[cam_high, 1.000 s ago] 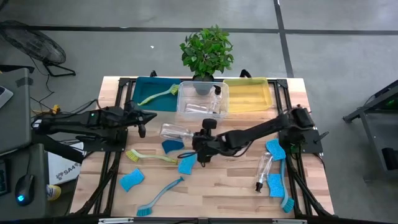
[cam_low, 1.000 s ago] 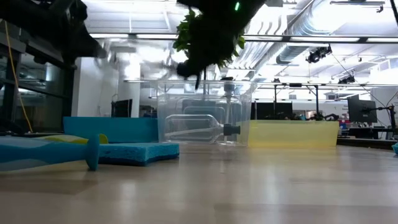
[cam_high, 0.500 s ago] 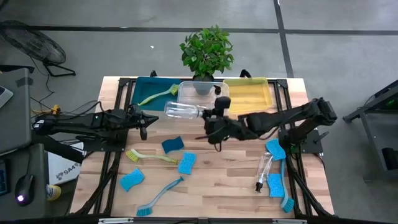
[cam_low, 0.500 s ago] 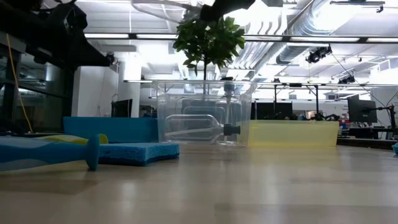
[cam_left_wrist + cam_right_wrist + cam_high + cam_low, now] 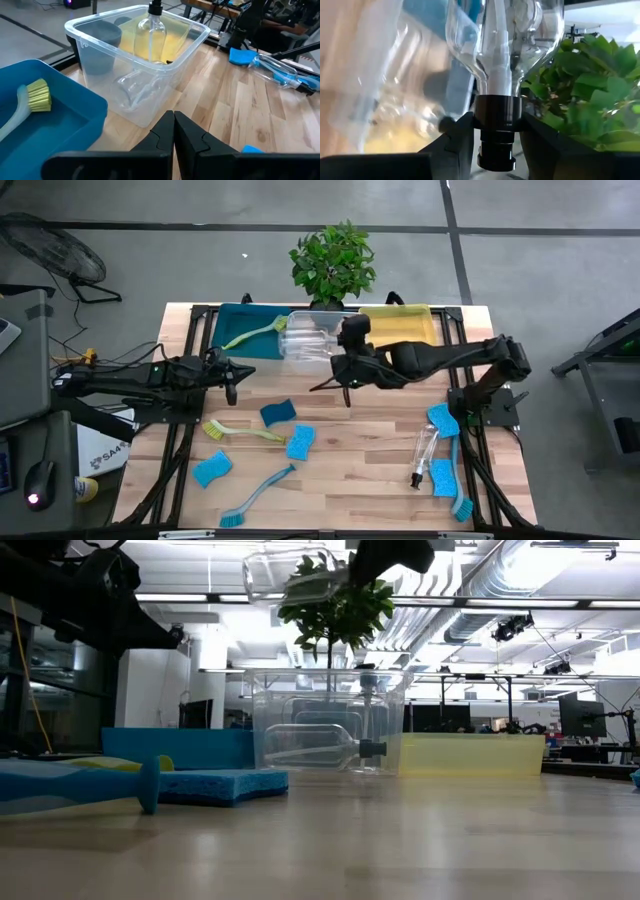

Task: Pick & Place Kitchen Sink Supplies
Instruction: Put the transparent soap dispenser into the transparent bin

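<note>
The left gripper [image 5: 232, 377] stayed parked at the table's left, fingers [image 5: 187, 137] pressed together. The right gripper [image 5: 345, 360], clamped on a clear bottle's [image 5: 305, 344] black neck, had carried it up off the table since a second earlier; it now hung, apparently, above the clear bin [image 5: 355, 352].

No legible text (bottles, bins unmarked).
</note>
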